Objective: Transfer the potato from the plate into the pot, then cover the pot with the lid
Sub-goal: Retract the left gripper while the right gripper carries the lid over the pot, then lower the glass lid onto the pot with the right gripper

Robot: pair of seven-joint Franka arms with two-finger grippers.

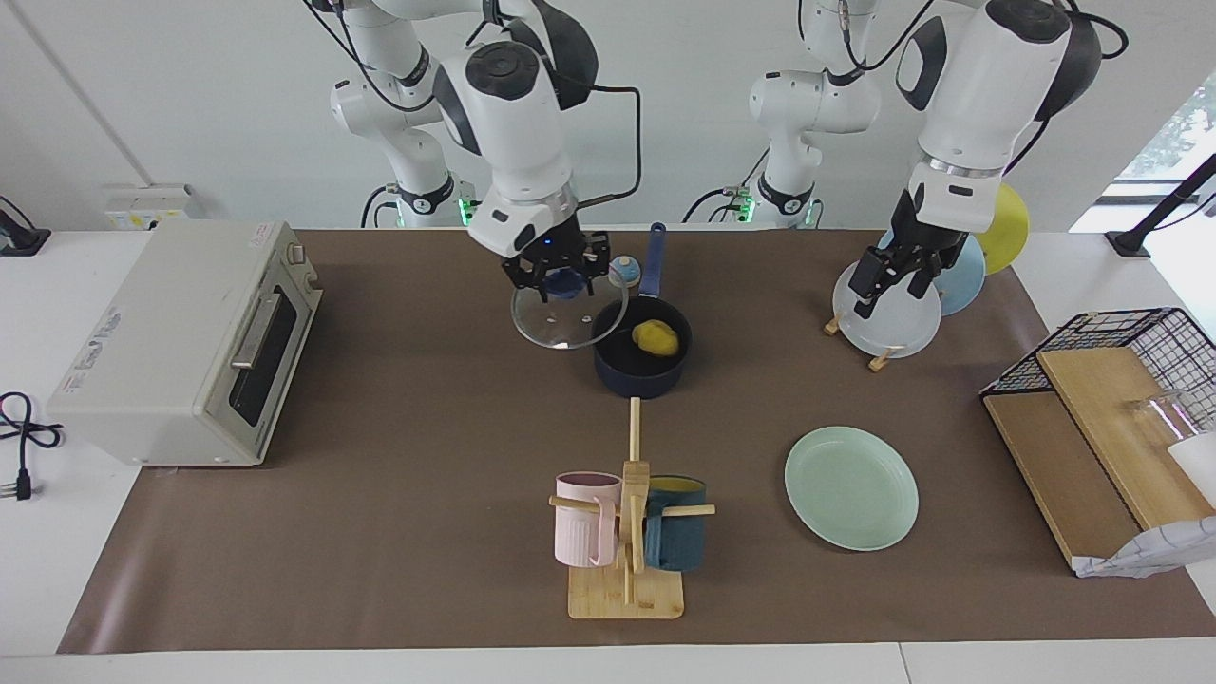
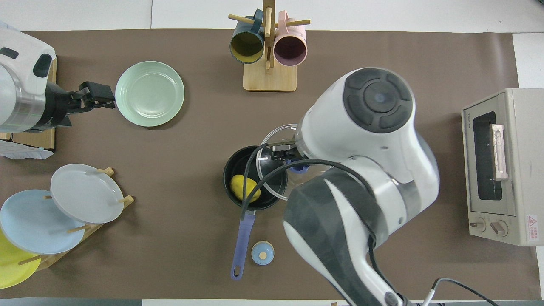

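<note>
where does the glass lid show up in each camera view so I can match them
Facing view: the lid hangs by its knob from the right gripper, upper centre, overlapping the pot's rim.
Overhead view: the lid sits centre, mostly hidden under the right arm, overlapping the pot.
Shared landmark: the potato inside the pot.

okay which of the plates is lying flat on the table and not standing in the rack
The pale mint-green plate, flat on the brown mat beside the mug stand. The white, light blue and yellow plates all stand on edge in the rack.
</note>
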